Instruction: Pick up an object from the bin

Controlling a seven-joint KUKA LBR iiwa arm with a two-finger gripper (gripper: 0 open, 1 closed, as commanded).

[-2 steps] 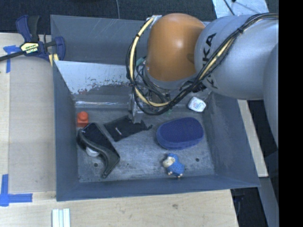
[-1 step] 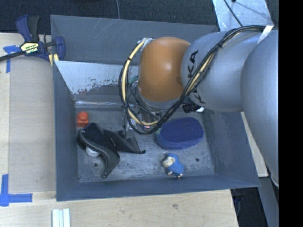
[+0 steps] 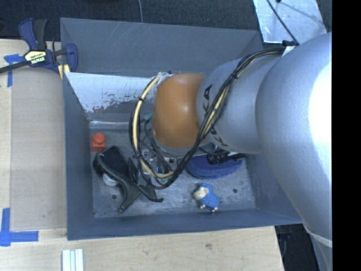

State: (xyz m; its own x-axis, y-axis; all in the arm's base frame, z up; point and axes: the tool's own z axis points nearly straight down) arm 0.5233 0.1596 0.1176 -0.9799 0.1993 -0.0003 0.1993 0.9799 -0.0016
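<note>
a dark floor [image 3: 186,4] lies beyond the gripper [image 3: 148,171]; a pale tabletop [image 3: 34,151] spreads to its left in the camera view.

1. My orange cover [image 3: 177,110] and the cables [image 3: 137,120] looped round it mask most of my gripper [image 3: 150,164], just below it.
2. Below and right of the cover, a blue round thing [image 3: 217,167] lies half under my arm [image 3: 282,106]; I cannot tell its kind.
3. Below and left of the cover, a black thing [image 3: 115,165] runs in under my gripper; I cannot tell whether they touch.
4. Straight below the cover, a blue-and-yellow thing [image 3: 206,197] is too small to name.
5. Right of the cover, my arm is cut off by the picture's edge.
</note>
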